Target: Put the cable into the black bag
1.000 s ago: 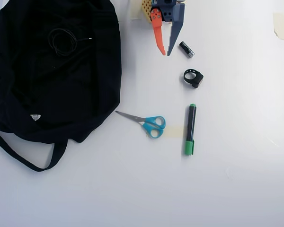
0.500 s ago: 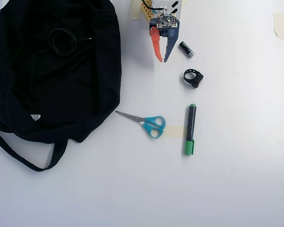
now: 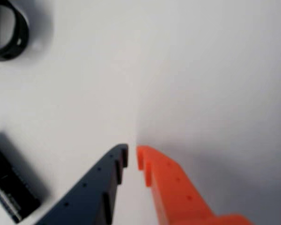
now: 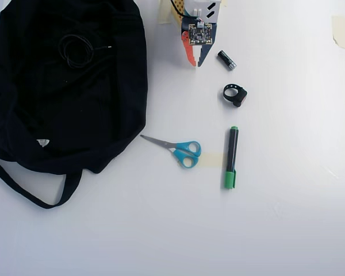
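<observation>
While near the battery (image 4: 226, 60):
Claw (image 4: 196, 64): nearly closed, empty.
Cable (image 4: 76, 50): coiled on the black bag (image 4: 23, 103).
Nearby on surface (image 4: 287, 218): ring clip (image 4: 234, 94), scissors (image 4: 176, 148), green marker (image 4: 232, 157).

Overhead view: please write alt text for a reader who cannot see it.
The coiled cable lies on the black bag at left; the empty gripper, nearly shut, hangs at top centre. Scissors, a green marker, a black ring clip and a small battery lie around.
</observation>
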